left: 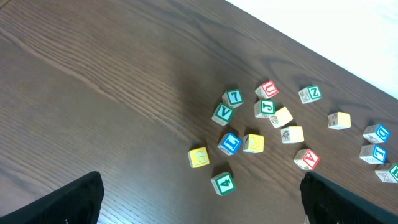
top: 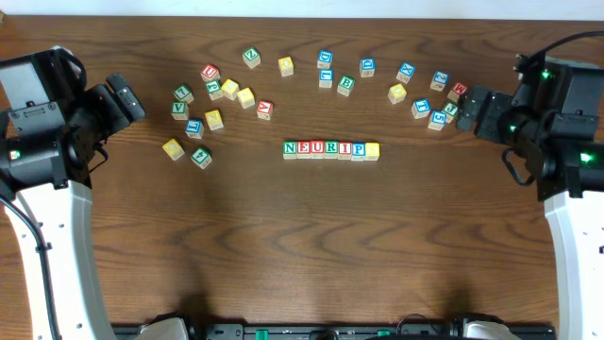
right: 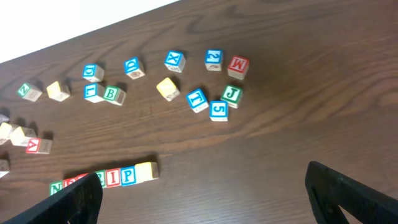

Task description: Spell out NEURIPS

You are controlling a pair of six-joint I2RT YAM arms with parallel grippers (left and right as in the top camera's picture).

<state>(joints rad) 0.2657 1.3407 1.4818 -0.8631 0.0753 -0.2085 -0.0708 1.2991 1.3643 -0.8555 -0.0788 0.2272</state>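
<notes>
A row of seven wooden cubes lies at the table's middle, reading N, E, U, R, I, P, with a plain yellow-faced cube at its right end. In the right wrist view the row shows at the lower left, partly hidden by a finger. My left gripper is open and empty at the far left, away from the row. My right gripper is open and empty at the far right. In the wrist views both grippers, left and right, have their fingers wide apart with nothing between.
Loose cubes with other letters lie in a cluster at the back left and in an arc at the back right. A green "4" cube lies just ahead of my left gripper. White arm bases stand at both sides.
</notes>
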